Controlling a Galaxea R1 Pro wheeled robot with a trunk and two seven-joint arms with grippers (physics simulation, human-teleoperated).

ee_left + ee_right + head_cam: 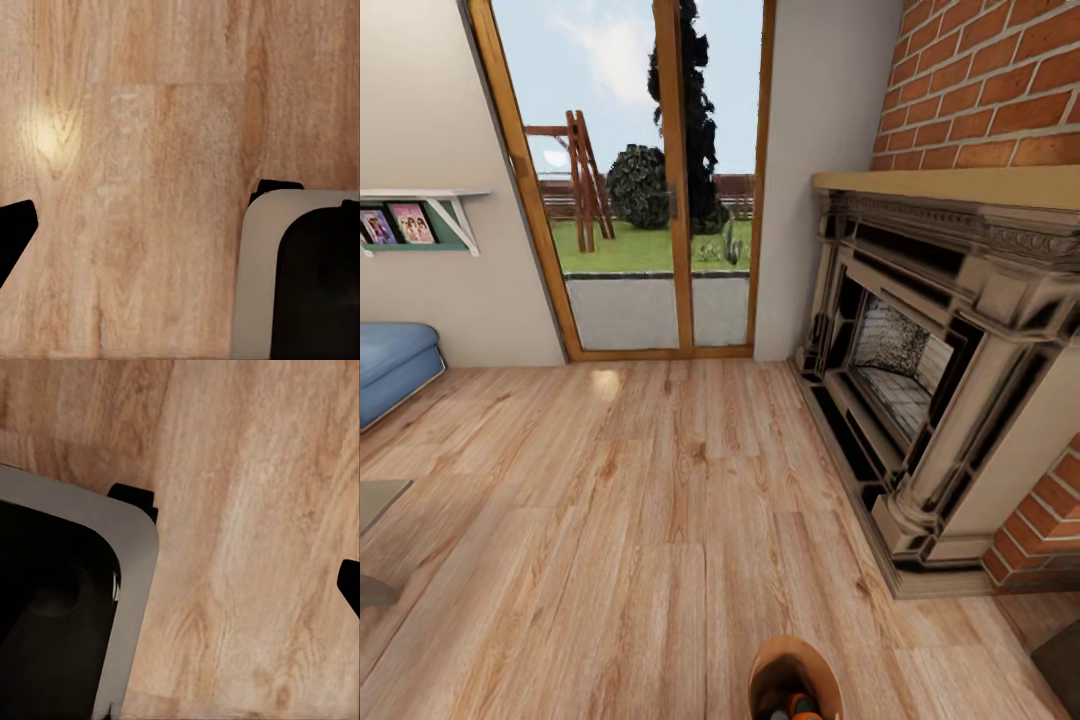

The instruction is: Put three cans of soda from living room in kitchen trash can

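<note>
I'm in the living room, brick fireplace (920,390) at two o'clock, glass doors (650,200) at twelve. The trash can (792,672) rides at six o'clock, an orange soda can (803,707) inside. My grippers are spread. I'd best turn smoothly toward the kitchen.

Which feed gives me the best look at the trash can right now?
The head view: the trash can sits at the bottom edge, tan-brown inside, with an orange can of soda in it. Both wrist views show wood floor and robot body instead.
</note>
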